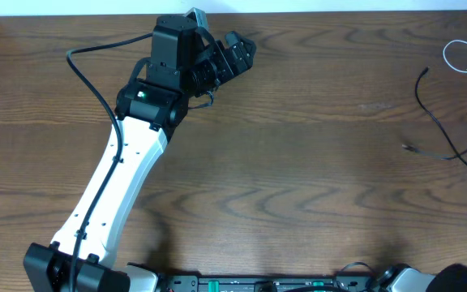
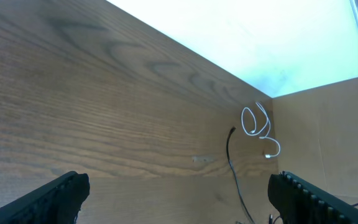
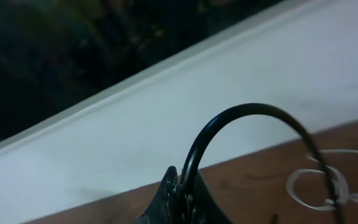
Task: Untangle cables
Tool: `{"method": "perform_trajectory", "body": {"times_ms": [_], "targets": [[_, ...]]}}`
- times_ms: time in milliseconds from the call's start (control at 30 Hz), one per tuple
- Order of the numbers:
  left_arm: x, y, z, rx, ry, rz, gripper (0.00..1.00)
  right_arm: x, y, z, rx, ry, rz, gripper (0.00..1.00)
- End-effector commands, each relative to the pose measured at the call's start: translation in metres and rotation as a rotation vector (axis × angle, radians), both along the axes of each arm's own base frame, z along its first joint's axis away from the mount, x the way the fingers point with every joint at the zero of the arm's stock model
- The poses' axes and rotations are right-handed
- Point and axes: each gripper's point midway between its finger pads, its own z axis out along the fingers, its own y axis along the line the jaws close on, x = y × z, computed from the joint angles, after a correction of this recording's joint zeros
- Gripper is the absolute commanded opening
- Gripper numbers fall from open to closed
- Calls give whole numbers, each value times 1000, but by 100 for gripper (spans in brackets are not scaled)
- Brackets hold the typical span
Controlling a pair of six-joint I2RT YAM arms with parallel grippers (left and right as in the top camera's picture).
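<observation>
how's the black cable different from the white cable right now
The black cable is pinched in the shut right gripper and arches away from it; the white cable lies free on the table. The black cable runs in long open curves; the white cable is curled into small loops. Both are thin cords at the table's right end.

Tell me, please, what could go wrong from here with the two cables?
1. The right gripper pinches the black cable high above the table; a pull may drag the white loops along.
2. The white cable lies near the far edge of the table and might slide against the white panel.
3. The left gripper is open and far away, so nothing anchors the white cable.
</observation>
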Motion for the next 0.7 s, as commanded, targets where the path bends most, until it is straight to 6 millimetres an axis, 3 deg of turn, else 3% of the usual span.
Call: {"method": "perform_trajectory", "body": {"times_ms": [0, 267, 333, 567, 600, 667], "targets": [[2, 1, 0, 16, -12, -2, 97, 3, -50, -25, 30, 44, -90, 1], [2, 1, 0, 16, -12, -1, 97, 6, -120, -76, 92, 114, -215, 1], [2, 1, 0, 16, -12, -1, 97, 5, -148, -107, 128, 179, -297, 1], [2, 1, 0, 16, -12, -1, 97, -4, -188, -204, 174, 447, -470, 2], [2, 1, 0, 16, -12, -1, 97, -6, -193, -217, 183, 483, -496, 13], [2, 1, 0, 16, -12, -1, 97, -7, -199, -234, 192, 521, -519, 74]]}}
